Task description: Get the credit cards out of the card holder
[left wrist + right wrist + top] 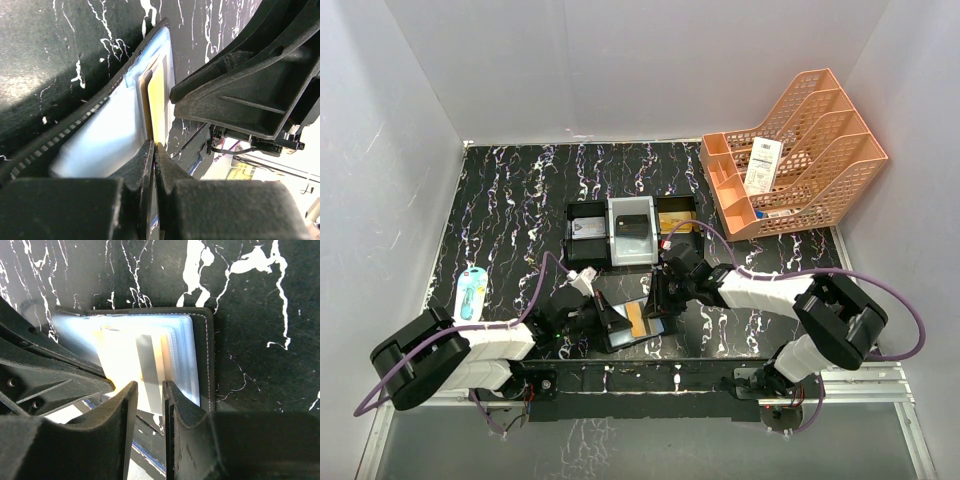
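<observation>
The card holder lies open near the table's front edge, between my two grippers. Its blue-grey inner face and stitched dark rim show in the wrist views. A gold-orange credit card sticks out of its slots, seen edge-on in the left wrist view. My left gripper is shut, with that card's near end pinched between its tips. My right gripper stands slightly open over the holder's other side. The card's pale face and grey stripe sit beyond the gap, untouched.
A row of three small bins stands behind the holder, with a card in each outer one and a black object in the middle one. An orange mesh file rack with a white printed slip fills the back right. A pale blue packet lies at the left.
</observation>
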You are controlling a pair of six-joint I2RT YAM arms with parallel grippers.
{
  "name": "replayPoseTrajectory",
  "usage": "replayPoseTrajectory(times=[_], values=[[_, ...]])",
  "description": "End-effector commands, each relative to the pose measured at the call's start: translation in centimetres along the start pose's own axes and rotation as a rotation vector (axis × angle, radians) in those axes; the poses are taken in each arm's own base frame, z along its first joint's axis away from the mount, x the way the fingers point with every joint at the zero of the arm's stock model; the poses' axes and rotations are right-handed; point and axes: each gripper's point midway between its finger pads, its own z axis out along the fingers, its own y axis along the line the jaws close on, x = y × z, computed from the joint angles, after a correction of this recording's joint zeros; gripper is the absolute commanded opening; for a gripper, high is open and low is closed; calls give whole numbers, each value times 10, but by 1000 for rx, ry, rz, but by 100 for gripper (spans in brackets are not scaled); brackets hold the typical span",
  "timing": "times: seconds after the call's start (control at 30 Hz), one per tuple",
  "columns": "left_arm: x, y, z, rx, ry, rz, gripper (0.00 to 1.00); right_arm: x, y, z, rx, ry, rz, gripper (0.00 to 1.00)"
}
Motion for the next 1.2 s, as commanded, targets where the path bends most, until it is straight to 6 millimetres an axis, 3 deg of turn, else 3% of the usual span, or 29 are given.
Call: replayPoseTrajectory(times=[0.0,0.4,0.8,1.17], values=[[-6,-12,1,20,-11,36,0,-8,4,2,1,-21,-35,24],[-3,-2,-5,-36,1,54,0,1,-4,12,6,13,-13,17],[-1,8,-11,-73,-2,57,0,-1,1,10,-8,11,-16,16],[0,16,-12,-121,5,63,0,-16,38,-9,-121,-25,-80,19]])
